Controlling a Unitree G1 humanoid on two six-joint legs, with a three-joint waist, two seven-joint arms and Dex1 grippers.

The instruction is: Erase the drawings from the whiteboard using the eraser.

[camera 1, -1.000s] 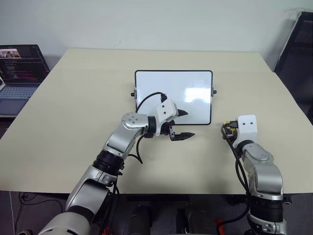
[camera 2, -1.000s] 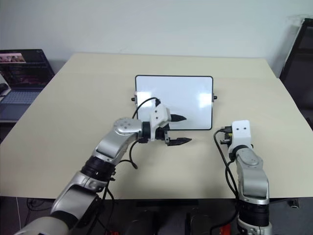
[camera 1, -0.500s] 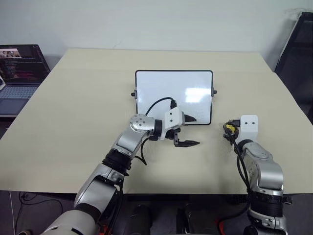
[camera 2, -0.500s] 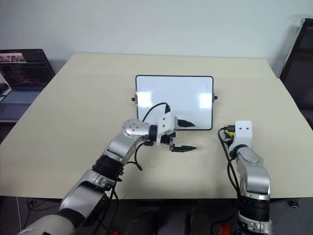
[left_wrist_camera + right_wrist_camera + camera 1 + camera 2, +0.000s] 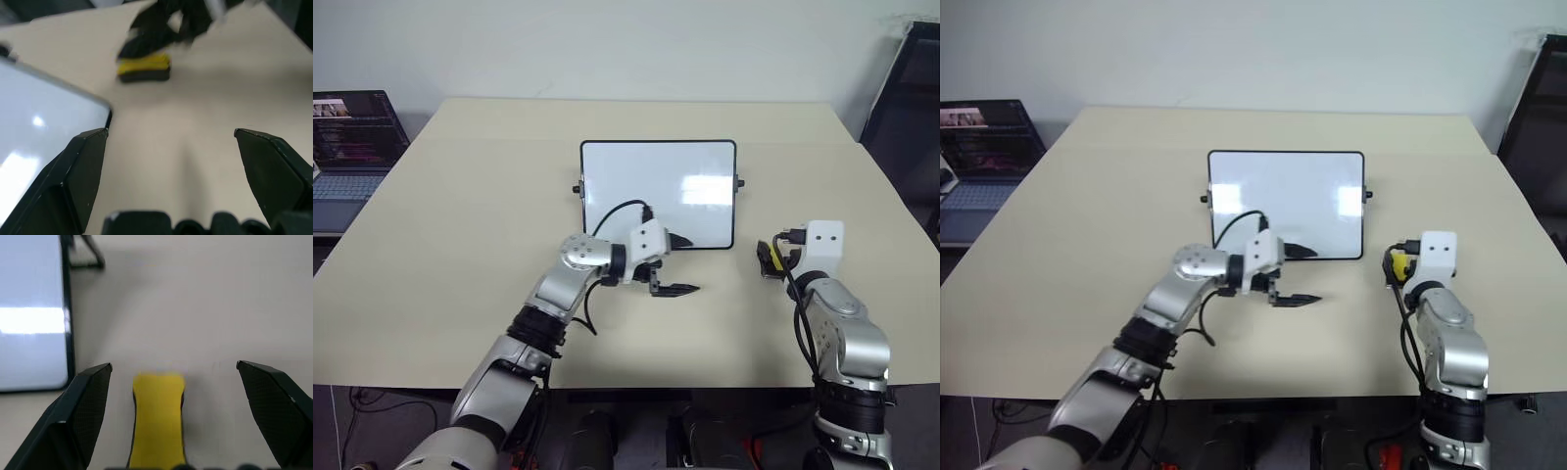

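Where it lies untouched, eraser (image 5: 157,418) between wide right jaws.

Eraser (image 5: 144,68) beyond whiteboard (image 5: 39,127) corner

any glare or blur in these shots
Left eye view: bright ceiling-light glare on the whiteboard. Left wrist view: the eraser and the right gripper above it are blurred, glare spots on the board. Right wrist view: a glare band on the board, eraser edges soft.
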